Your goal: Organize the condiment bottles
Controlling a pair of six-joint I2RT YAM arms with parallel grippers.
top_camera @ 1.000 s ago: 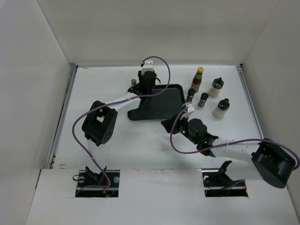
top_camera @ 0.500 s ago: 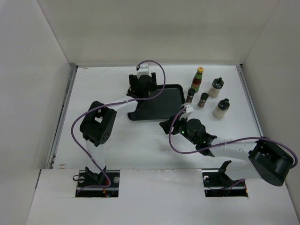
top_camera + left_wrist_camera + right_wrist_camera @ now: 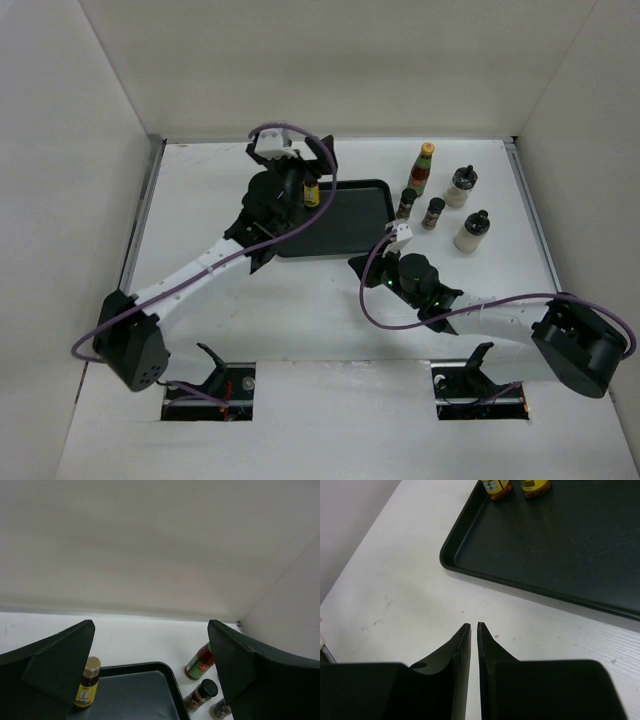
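Note:
Two yellow-amber bottles [image 3: 495, 485] [image 3: 535, 484] stand in the back left corner of the black tray [image 3: 345, 225]. One of them [image 3: 311, 192] [image 3: 87, 682] shows just under my left gripper [image 3: 312, 165] [image 3: 150, 626], which hangs open above it with nothing between its fingers. The red bottle [image 3: 425, 167] [image 3: 200, 661], two dark jars [image 3: 407, 203] [image 3: 433, 213] and two whitish black-capped bottles [image 3: 461, 186] [image 3: 472, 232] stand on the table right of the tray. My right gripper [image 3: 357, 263] [image 3: 474, 626] is shut and empty, low over the table at the tray's front edge.
White walls close in the table at the back and on both sides. The tray's rim [image 3: 470, 577] lies just ahead of the right gripper's fingertips [image 3: 466, 630]. The left arm [image 3: 200, 270] stretches diagonally across the table's left half.
My left gripper has opened, let go of a yellow bottle in the tray and drawn up and leftwards. The right gripper has shut.

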